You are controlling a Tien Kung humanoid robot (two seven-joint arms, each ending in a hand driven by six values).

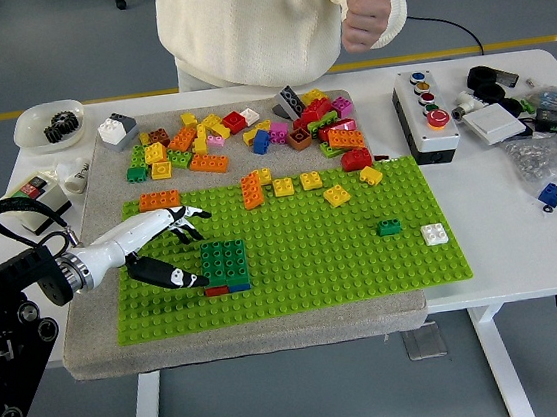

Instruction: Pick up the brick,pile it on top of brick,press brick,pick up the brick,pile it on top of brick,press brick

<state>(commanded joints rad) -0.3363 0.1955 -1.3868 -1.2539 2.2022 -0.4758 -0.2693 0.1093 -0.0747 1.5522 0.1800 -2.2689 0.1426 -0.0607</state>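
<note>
A dark green brick stack stands on the light green baseplate, with red and blue bricks showing under its front edge. My left hand lies just left of the stack, fingers spread, thumb low by the stack's base, holding nothing. Loose bricks in several colours lie in a heap behind the plate. Orange and yellow bricks sit on the plate's far part. The person's hand is raised above the table, thumb up. My right arm is out of sight.
A small green brick and a white brick sit on the plate's right side. A button box and clutter lie at right. A bowl with gears is at far left.
</note>
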